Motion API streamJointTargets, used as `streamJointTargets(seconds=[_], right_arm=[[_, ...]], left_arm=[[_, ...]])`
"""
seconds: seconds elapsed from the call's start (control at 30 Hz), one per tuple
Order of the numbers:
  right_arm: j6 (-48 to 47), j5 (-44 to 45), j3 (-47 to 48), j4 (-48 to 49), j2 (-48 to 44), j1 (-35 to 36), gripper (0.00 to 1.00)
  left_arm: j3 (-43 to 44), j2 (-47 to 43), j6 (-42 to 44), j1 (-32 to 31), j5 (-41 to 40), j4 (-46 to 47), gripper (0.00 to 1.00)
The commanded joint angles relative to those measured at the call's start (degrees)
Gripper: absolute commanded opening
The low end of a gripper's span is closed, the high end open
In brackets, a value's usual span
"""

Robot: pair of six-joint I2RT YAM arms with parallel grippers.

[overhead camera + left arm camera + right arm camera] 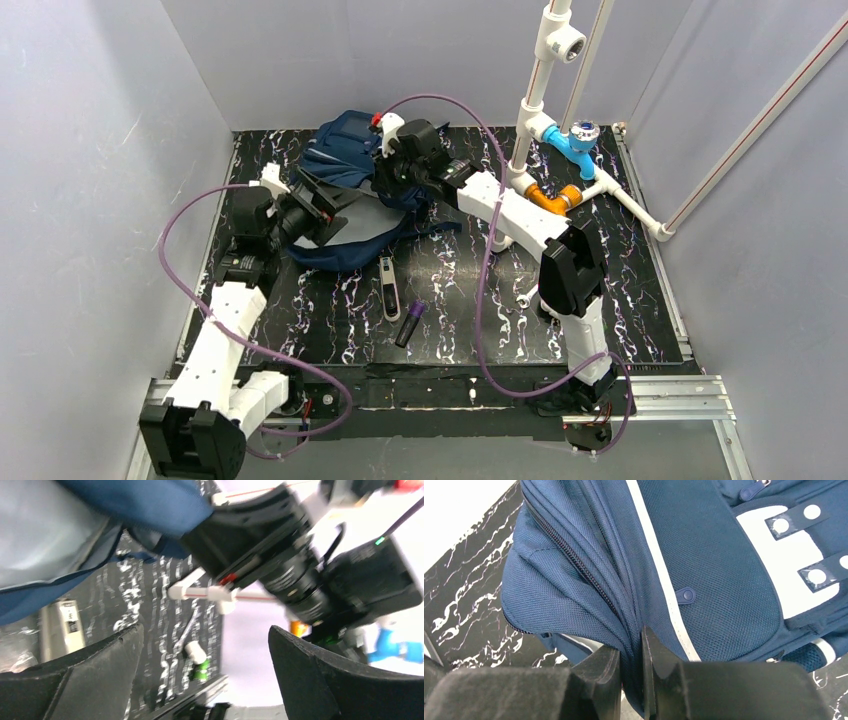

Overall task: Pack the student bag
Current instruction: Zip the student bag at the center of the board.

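Observation:
The student bag (pixel 345 160) is a navy blue backpack with grey stripes, lying at the back middle of the table. In the right wrist view the bag (pixel 704 565) fills the frame. My right gripper (pixel 631 647) is shut on a fold of its fabric beside a zipper, and in the top view it (pixel 393 170) sits on the bag's right side. My left gripper (pixel 322 205) is open and empty just left of the bag's near part. In its wrist view (pixel 205 635) the jaws stand wide apart, with the bag (pixel 125 500) at the upper left.
A grey flat item (pixel 388 288), a dark purple-tipped marker (pixel 410 323) and a small white piece (pixel 525 296) lie on the black marbled mat (pixel 620 300) in front of the bag. A white, blue and orange pipe rig (pixel 560 150) stands at the back right.

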Motion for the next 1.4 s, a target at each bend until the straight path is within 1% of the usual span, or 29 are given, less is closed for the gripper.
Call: streamJointTargets(seconds=[0.0, 0.1, 0.17, 0.23, 0.27, 0.3, 0.37, 0.43, 0.47, 0.53, 0.57, 0.6, 0.63, 0.7, 0.8, 0.87, 0.9, 0.93, 1.0, 1.07, 1.1, 1.13, 1.17, 1.2, 1.23, 1.27, 1.3, 1.33, 1.37], right_arm=[[0.45, -2.62, -2.58, -2.36, -4.70, -0.56, 0.10], [0.92, -3.53, -4.85, -1.73, -5.87, -0.44, 0.11], [1.21, -4.27, -6.28, -1.13, -6.60, -0.24, 0.12], [1.53, -4.47, -7.48, -0.33, -7.34, 0.11, 0.13], [1.92, -4.65, -8.48, 0.27, -7.67, 0.36, 0.14], [2.50, -5.05, -9.38, 1.11, -7.87, 0.63, 0.15], [3.22, -5.40, -10.84, 2.36, -8.28, 1.40, 0.17], [3.56, -4.67, -11.51, 2.67, -8.46, 1.84, 0.21], [3.69, -4.73, -11.62, 2.73, -8.48, 1.92, 0.22], [3.65, -4.36, -11.52, 2.77, -8.43, 1.94, 0.23], [3.64, -3.94, -11.36, 2.74, -8.50, 1.94, 0.23], [3.59, -2.91, -11.15, 2.74, -8.62, 1.94, 0.23], [3.56, -1.91, -11.11, 2.91, -8.83, 1.94, 0.23], [3.65, -0.60, -11.12, 3.71, -9.18, 1.94, 0.19], [3.62, -0.07, -10.39, 4.05, -8.83, 1.94, 0.18], [3.97, -0.19, -10.24, 4.61, -8.46, 1.99, 0.18], [4.10, -0.25, -10.43, 5.19, -8.49, 2.03, 0.18], [4.28, -0.14, -10.49, 5.66, -8.46, 2.10, 0.18], [4.38, -0.35, -10.50, 6.25, -8.33, 2.24, 0.18], [3.88, -0.77, -10.37, 6.42, -8.33, 2.74, 0.18], [3.49, -0.86, -10.38, 6.24, -8.23, 3.20, 0.19], [3.06, -0.75, -10.41, 5.82, -8.15, 3.56, 0.19], [2.70, -0.66, -10.46, 5.38, -8.14, 3.79, 0.20], [2.26, -0.45, -10.56, 4.65, -8.21, 3.93, 0.23], [1.89, -0.02, -10.78, 3.78, -8.50, 3.96, 0.26], [1.62, 1.09, -11.41, 2.77, -9.00, 3.96, 0.33], [1.12, 3.14, -12.53, 1.61, -9.86, 3.97, 0.44], [0.29, 4.99, -14.10, 0.62, -10.67, 3.97, 0.54], [-0.57, 8.35, -16.37, 0.11, -11.59, 3.92, 0.65]], left_arm=[[2.38, 6.38, -15.37, 0.75, 0.05, 11.41, 0.95], [9.03, 12.66, -15.89, 0.75, -0.18, 10.99, 0.95], [10.95, 15.98, -17.43, 0.75, -1.11, 10.64, 0.95], [11.75, 19.08, -18.47, 0.77, -1.86, 10.40, 0.91], [12.49, 20.76, -16.73, 0.90, -2.91, 10.25, 0.87], [14.01, 22.42, -13.47, 1.05, -4.06, 8.79, 0.80], [19.49, 26.40, -4.71, 2.15, -5.92, 1.57, 0.74], [23.20, 29.83, 2.68, 2.47, -8.07, -2.21, 0.63], [23.91, 31.45, 4.02, 3.07, -6.52, -2.25, 0.55], [23.69, 33.86, 5.17, 4.01, -0.12, 1.12, 0.37], [23.82, 34.35, 5.63, 4.16, 1.70, 0.44, 0.34], [23.81, 33.79, 6.76, 4.22, 2.44, -0.74, 0.36], [23.22, 32.23, 7.98, 4.11, 2.48, -1.79, 0.44], [19.99, 27.25, 9.44, 4.09, -0.98, -4.71, 0.67], [15.64, 19.33, 10.57, 4.10, -6.75, -8.48, 0.84], [12.65, 16.08, 6.04, 4.09, -6.99, -8.24, 0.94], [11.42, 15.68, 1.37, 4.09, -5.81, -8.12, 0.97], [10.52, 16.06, -1.40, 4.09, -4.36, -8.11, 0.98], [9.67, 18.08, -6.63, 4.11, -1.93, -7.52, 0.98], [8.97, 20.77, -9.97, 4.10, -2.31, -3.23, 0.96], [9.53, 22.57, -10.14, 4.11, -2.72, -1.32, 0.94], [11.10, 24.78, -9.70, 4.09, -2.86, -0.70, 0.88], [12.91, 27.02, -8.76, 4.16, -2.53, 0.59, 0.78], [14.95, 29.33, -6.64, 4.44, -2.15, 1.63, 0.63], [17.89, 31.49, -4.44, 5.27, -2.35, 0.13, 0.43], [19.08, 31.93, -2.20, 7.05, -2.53, -0.85, 0.26], [19.01, 31.36, 0.04, 8.70, -3.16, -0.18, 0.12], [18.62, 30.24, 2.12, 9.91, -4.87, -0.06, 0.03], [18.35, 29.00, 4.29, 10.83, -6.55, -0.31, 0.00]])
